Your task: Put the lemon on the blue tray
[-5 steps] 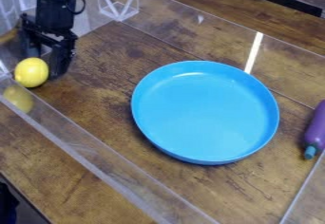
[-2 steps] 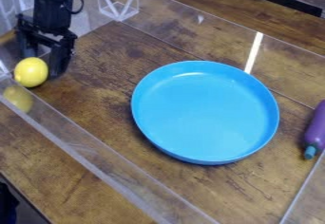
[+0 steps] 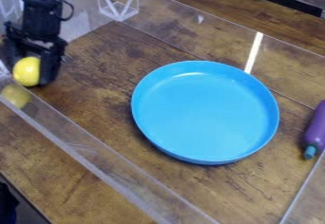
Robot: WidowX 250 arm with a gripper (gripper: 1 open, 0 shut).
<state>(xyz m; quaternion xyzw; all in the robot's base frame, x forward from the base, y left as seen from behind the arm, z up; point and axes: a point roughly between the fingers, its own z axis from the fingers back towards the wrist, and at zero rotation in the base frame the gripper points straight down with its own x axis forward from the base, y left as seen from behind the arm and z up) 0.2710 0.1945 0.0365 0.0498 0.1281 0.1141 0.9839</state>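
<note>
Black gripper (image 3: 34,57) is with fingers spread around the yellow lemon (image 3: 27,72); I can read no writing.

— What is the surface?
— A brown wooden tabletop (image 3: 108,123) with visible grain (clear, see-through panels (image 3: 114,161) cross the view).
— And on it?
— A large round bright-blue tray (image 3: 204,112) with a raised rim, and a purple elongated object (image 3: 316,131) at the right edge.

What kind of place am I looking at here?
Probably a test or play table rather than a kitchen: a wooden tabletop with a clear plastic barrier, and a mechanical claw by a lemon.
</note>
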